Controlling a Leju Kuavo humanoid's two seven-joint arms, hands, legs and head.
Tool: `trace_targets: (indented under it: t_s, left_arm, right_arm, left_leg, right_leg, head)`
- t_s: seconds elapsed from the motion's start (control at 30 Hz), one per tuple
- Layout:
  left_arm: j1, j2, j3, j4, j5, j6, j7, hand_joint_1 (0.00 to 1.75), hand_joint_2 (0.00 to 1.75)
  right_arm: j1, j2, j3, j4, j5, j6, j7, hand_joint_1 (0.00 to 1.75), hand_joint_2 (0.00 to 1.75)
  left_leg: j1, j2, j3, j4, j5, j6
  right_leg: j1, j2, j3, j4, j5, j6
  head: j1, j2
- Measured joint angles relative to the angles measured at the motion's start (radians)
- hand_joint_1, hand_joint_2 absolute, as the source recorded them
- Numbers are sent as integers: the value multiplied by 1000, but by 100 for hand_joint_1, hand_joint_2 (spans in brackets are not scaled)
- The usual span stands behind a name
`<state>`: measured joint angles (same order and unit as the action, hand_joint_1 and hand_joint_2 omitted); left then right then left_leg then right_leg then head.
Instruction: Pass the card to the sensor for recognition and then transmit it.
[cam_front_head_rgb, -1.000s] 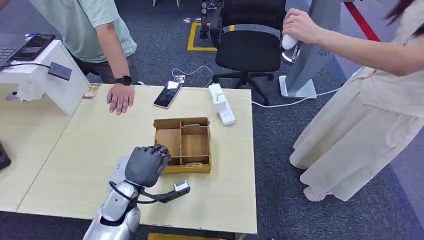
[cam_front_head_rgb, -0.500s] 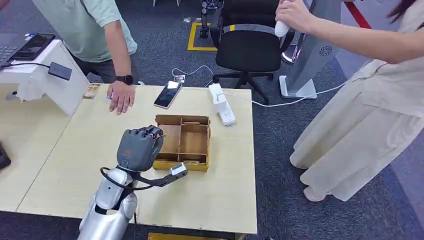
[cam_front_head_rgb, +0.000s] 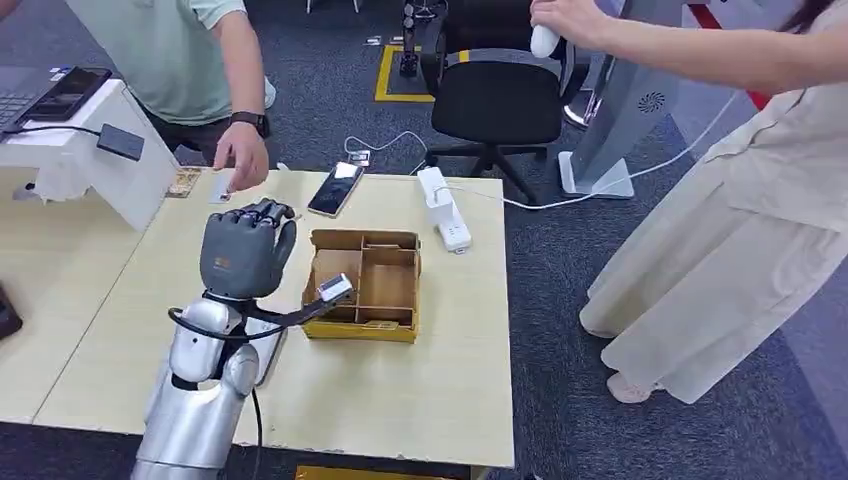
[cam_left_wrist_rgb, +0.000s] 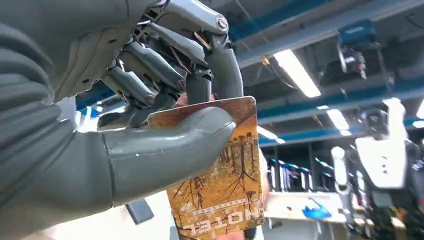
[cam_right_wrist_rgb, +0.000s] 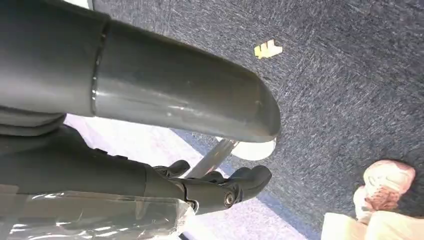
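My left hand (cam_front_head_rgb: 243, 255) is raised above the table, left of the cardboard box (cam_front_head_rgb: 366, 288), with its back toward the head camera. In the left wrist view the thumb (cam_left_wrist_rgb: 165, 150) and fingers pinch a brown hotel card (cam_left_wrist_rgb: 227, 190) with a tree picture. The black sensor (cam_front_head_rgb: 120, 142) lies on a white stand (cam_front_head_rgb: 100, 170) at the table's far left, well apart from my hand. My right hand (cam_right_wrist_rgb: 200, 150) hangs beside the table above the carpet, thumb and fingers apart, holding nothing.
A person in a green shirt holds a hand (cam_front_head_rgb: 243, 155) just above the table's far edge. A phone (cam_front_head_rgb: 335, 188) and a power strip (cam_front_head_rgb: 442, 208) lie on the table's far side. Another person (cam_front_head_rgb: 720, 230) stands at the right. A black chair (cam_front_head_rgb: 497, 100) stands behind the table.
My left hand has risen and moved left and away from me, from in front of the box to beside it. The person's hand has lifted off the table.
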<state>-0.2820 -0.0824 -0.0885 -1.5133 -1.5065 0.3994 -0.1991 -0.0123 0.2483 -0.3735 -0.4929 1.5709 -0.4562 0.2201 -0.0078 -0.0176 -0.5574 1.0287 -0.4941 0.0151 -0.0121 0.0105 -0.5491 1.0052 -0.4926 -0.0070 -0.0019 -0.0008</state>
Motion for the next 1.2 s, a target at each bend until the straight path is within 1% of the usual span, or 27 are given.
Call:
trace_targets:
  t_s: [0.27, 0.47, 0.73, 0.83, 0.87, 0.97, 1.2]
  left_arm:
    - [-25, 1, 15, 2, -1, 3, 9, 175, 175]
    - [-58, 13, 22, 24, -2, 13, 64, 175, 175]
    - [-71, 22, 52, 52, -3, 11, 87, 175, 175]
    - [-54, 23, 69, 57, -2, 30, 108, 175, 175]
    - [-46, 25, 73, 58, -2, 42, 123, 175, 175]
    - [-42, 29, 90, 57, -2, 54, 146, 175, 175]
    - [-33, 24, 158, 56, -3, 50, 158, 175, 175]
  right_arm:
    - [0, 0, 8, -5, 0, 8, 0, 0, 0]
    - [0, 0, 9, -8, 0, 10, 0, 0, 0]
    - [2, 0, 8, -11, 0, 10, -3, 0, 0]
    - [12, 1, 8, -16, 0, 10, -10, 0, 0]
    - [18, 2, 8, -18, 0, 10, -10, 0, 0]
    - [23, 2, 8, -24, 0, 15, -11, 0, 0]
    - [38, 5, 6, -47, 0, 26, -11, 0, 0]
  left_leg:
    - [0, 0, 0, 0, 0, 0]
    - [0, 0, 0, 0, 0, 0]
    - [0, 0, 0, 0, 0, 0]
    - [0, 0, 0, 0, 0, 0]
    - [0, 0, -1, 0, 0, 0]
    - [0, 0, -1, 0, 0, 0]
    - [0, 0, -1, 0, 0, 0]
  right_leg:
    - [0, 0, 0, 0, 0, 0]
    - [0, 0, 0, 0, 0, 0]
    - [0, 0, 0, 0, 0, 0]
    - [0, 0, 0, 0, 0, 0]
    - [0, 0, -1, 0, 0, 0]
    - [0, 0, -1, 0, 0, 0]
    - [0, 0, 0, 0, 0, 0]
  head:
    - [0, 0]
    - [0, 0]
    - [0, 0]
    - [0, 0]
    - [0, 0]
    - [0, 0]
    - [0, 0]
